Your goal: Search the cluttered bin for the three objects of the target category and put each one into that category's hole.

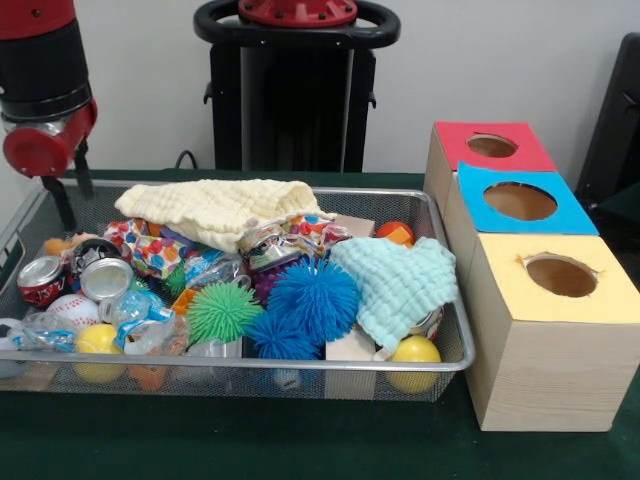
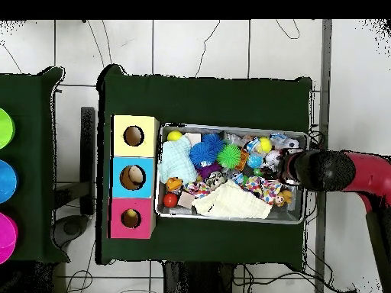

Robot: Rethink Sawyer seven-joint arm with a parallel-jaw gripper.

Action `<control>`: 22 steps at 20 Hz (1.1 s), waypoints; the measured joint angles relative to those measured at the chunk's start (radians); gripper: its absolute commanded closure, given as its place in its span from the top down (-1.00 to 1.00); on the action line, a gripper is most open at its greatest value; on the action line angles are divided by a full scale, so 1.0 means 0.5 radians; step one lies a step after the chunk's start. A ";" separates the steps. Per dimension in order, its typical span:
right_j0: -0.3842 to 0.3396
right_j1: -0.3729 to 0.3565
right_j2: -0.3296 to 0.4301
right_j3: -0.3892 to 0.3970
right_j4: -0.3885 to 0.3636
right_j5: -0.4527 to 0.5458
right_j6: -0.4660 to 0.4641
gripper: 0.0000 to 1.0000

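Observation:
The silver wire-mesh bin (image 1: 250,366) is full of clutter; it also shows in the overhead view (image 2: 229,221). A small orange-tan plush (image 1: 55,243) peeks out at its far left corner, also seen from overhead (image 2: 284,200). An orange rounded toy (image 1: 397,232) lies at the back right, half hidden. The pale yellow-tan plush is hidden. My gripper (image 1: 72,200) hangs open and empty over the middle of the bin's left end, on the near side of the orange-tan plush. The red-topped box's hole (image 1: 492,146) is the farthest of the three, and shows from overhead (image 2: 130,218).
A cream cloth (image 1: 215,205) and a mint cloth (image 1: 400,285) cover part of the clutter. Spiky blue (image 1: 312,298) and green (image 1: 222,312) balls, yellow balls (image 1: 415,350), cans (image 1: 105,278) and a baseball (image 1: 70,310) lie around. Blue-topped (image 1: 520,200) and yellow-topped (image 1: 560,275) boxes stand nearer.

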 measured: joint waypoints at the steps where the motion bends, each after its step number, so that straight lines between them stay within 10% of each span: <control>1: -0.011 0.005 0.000 0.000 -0.009 0.000 0.000 1.00; 22: -0.272 0.086 0.000 0.172 -0.298 -0.219 -0.005 1.00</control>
